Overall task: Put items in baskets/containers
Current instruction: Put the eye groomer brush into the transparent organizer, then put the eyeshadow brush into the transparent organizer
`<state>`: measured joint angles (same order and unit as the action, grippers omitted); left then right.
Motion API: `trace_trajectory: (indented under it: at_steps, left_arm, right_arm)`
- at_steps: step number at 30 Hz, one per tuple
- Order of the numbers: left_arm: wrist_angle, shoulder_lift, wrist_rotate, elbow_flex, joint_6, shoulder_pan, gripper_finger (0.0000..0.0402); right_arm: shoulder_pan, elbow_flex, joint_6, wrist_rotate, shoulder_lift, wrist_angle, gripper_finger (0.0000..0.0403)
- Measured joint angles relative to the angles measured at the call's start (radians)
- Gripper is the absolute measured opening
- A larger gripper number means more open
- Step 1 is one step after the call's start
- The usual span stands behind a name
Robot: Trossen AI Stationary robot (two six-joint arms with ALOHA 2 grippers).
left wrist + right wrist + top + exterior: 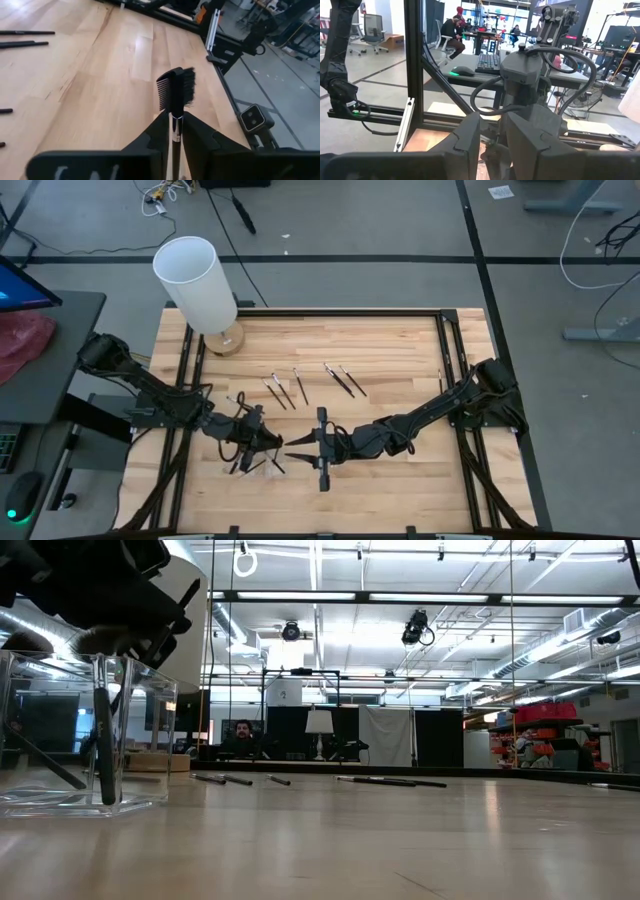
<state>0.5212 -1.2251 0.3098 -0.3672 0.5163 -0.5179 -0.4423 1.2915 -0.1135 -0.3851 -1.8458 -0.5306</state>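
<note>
My left gripper point(252, 438) hangs over the clear tray point(256, 464) near the table's front edge, shut on a dark brush with a comb-and-bristle head point(176, 90). In the low view the tray point(90, 730) stands at the left with several dark sticks leaning inside it and a gripper point(100, 600) above it. My right gripper point(292, 448) is just right of the tray, pointing at the left gripper, slightly open and empty. Several loose brushes point(285, 390) point(343, 380) lie flat on the wood behind the grippers. My left gripper pinches the brush by its thin handle point(175, 131), just below the silver collar, between its two fingers point(157, 132). The handle runs across the fingers and the head sticks up above their free ends, clear of the table.
A tall white cylinder on a round wooden base point(198, 280) stands at the table's far left corner. Black rails point(450, 370) frame the tabletop. Bare wood lies to the right of the arms and along the front edge. A person sits far behind the table point(241, 735).
</note>
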Motion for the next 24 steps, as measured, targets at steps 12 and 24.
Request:
trace_trajectory:
  at_steps: [12,24]
  left_arm:
    - [-0.016,0.012,-0.062,0.000,-0.026,0.000,0.0153]
    - [-0.223,0.342,-0.177,0.000,-0.108,0.033,0.0138]
  right_arm:
    - [0.001,0.000,0.000,0.000,0.000,0.000,0.0098]
    - [0.029,0.000,0.092,0.001,0.000,0.090,0.0098]
